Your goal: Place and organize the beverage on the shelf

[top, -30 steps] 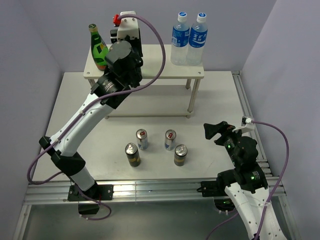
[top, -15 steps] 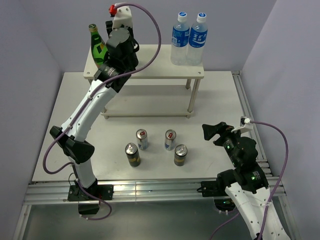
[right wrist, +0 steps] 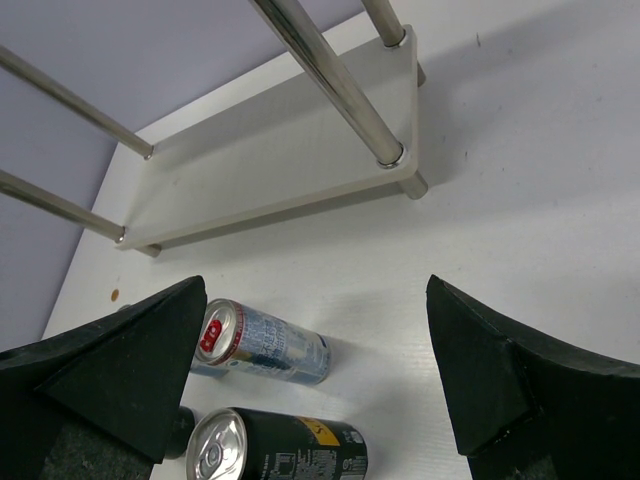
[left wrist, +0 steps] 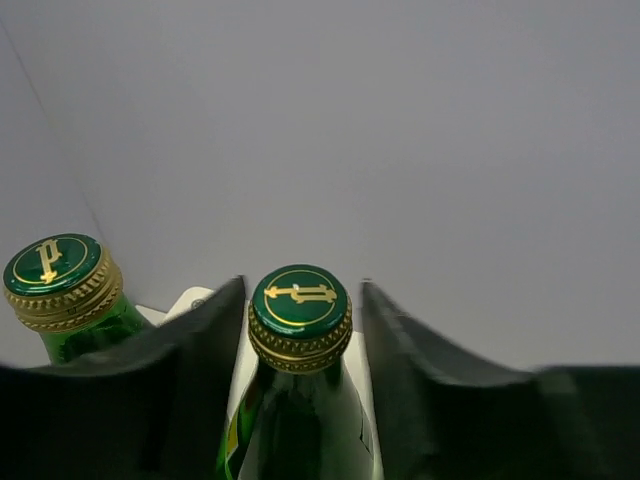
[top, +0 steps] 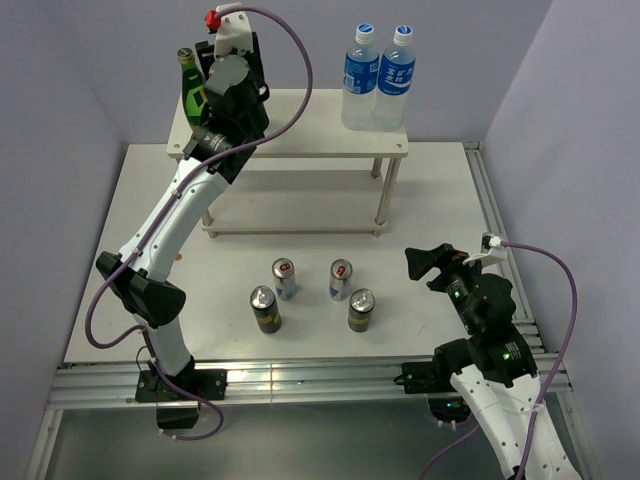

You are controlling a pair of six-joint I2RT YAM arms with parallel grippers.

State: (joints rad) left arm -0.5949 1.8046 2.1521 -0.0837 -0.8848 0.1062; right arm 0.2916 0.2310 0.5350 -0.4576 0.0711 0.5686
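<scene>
Green bottles, two, on the shelf (top: 300, 135): the second bottle (left wrist: 300, 390), moved back since earlier, between the jaws of the left gripper (left wrist: 302, 290) (clenched or loosened, I cannot tell), the first bottle (left wrist: 65, 295) just outside them; two silver cans (top: 285, 278) (top: 341, 279) and two dark cans (top: 265, 309) (top: 361, 310) beyond the spread, empty jaws of the right gripper (right wrist: 315, 300).

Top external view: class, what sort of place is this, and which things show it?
Probably a robotics test cell: left arm and right arm bolted at a white table edge, plain walls around, a shelf and cans set out.

Glossy green glass bottles (left wrist: 300, 430) with ridged gold collars; matt cream shelf (right wrist: 270, 150) on polished metal legs (right wrist: 330, 82); smooth, shiny metal cans (right wrist: 265, 345) before the shelf.
</scene>
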